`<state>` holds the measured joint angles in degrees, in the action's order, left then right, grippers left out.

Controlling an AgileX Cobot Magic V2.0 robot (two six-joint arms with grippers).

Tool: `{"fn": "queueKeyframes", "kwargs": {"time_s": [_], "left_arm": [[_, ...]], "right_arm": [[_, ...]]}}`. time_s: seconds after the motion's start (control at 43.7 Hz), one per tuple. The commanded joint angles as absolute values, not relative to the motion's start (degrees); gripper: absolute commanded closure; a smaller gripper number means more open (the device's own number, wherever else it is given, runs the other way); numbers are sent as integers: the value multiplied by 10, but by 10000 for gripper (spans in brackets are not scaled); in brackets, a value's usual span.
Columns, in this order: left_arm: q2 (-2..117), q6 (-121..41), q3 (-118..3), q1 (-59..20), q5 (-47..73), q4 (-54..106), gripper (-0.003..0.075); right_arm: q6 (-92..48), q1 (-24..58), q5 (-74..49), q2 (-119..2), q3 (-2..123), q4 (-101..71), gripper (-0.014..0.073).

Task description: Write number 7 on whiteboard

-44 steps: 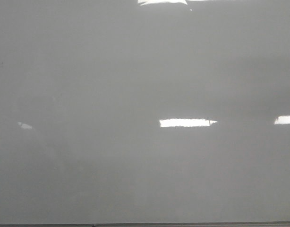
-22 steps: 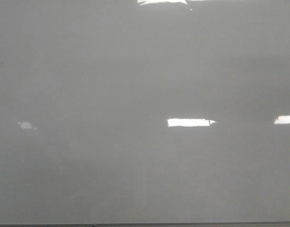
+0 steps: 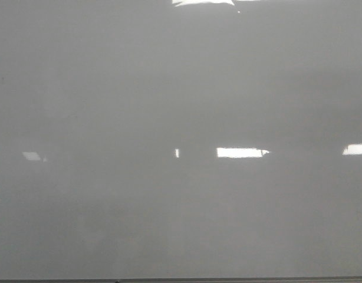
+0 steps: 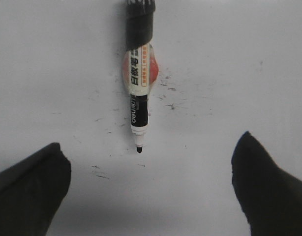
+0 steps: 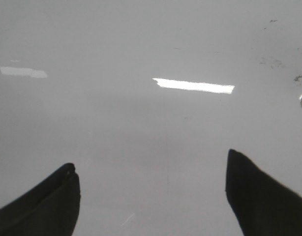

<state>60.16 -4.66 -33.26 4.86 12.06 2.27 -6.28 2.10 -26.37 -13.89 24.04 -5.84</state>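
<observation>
Shiny pale grey-white flat whiteboard (image 3: 110,88) fills the whole front view, with a thin dark edge at 6 o'clock. Bright white strips of light glare (image 3: 241,152) sit on it, one a little to the 3 o'clock side of the middle, one at the 3 o'clock edge, one at the 12 o'clock edge, and a dim one toward 9 o'clock. No drawn line shows on the board in this view, so the number 7 is not written yet.

From the left wrist camera, the board (image 4: 52,59) looks white with many tiny dark specks and scratches (image 4: 168,98). A white and black marker pen (image 4: 139,93) lies flat on it, cap off, with its small black tip (image 4: 139,150) pointing toward the left gripper (image 4: 151,184). An orange-red round patch shows behind the pen. White letters on the black part seem to read "deli". The other writing is in Chinese, and the large characters read "白板笔" (whiteboard pen). The two black fingers (image 4: 28,191) of the left gripper are spread wide apart. They hold nothing and do not touch the pen.

From the right wrist camera, the board (image 5: 141,137) is grey with one bright strip of glare (image 5: 193,85) and a few dark smudges (image 5: 301,76) near one side. The right gripper (image 5: 151,196) has its black fingers (image 5: 261,196) spread wide too, with nothing between them.
</observation>
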Motion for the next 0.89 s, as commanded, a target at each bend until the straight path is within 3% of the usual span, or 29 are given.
{"fn": "queueKeyframes", "kwargs": {"time_s": [0.0, 0.389, 0.71, 0.779, 0.87], "left_arm": [[646, -48, -361, 49, 52, 6, 83], [756, -48, -362, 52, -94, -4, 83], [798, -48, -365, 58, -139, -4, 85], [805, -48, -365, 58, -139, -4, 106], [809, -48, -365, 58, -139, -4, 205]], "right_arm": [[-63, 20, -218, -148, 261, -62, -30], [-63, 20, -218, -148, 261, -62, -30], [-63, 20, -218, -148, 261, -62, -30], [-63, 20, -218, -148, 261, -62, -30], [-63, 20, -218, -148, 261, -62, -30]]}}
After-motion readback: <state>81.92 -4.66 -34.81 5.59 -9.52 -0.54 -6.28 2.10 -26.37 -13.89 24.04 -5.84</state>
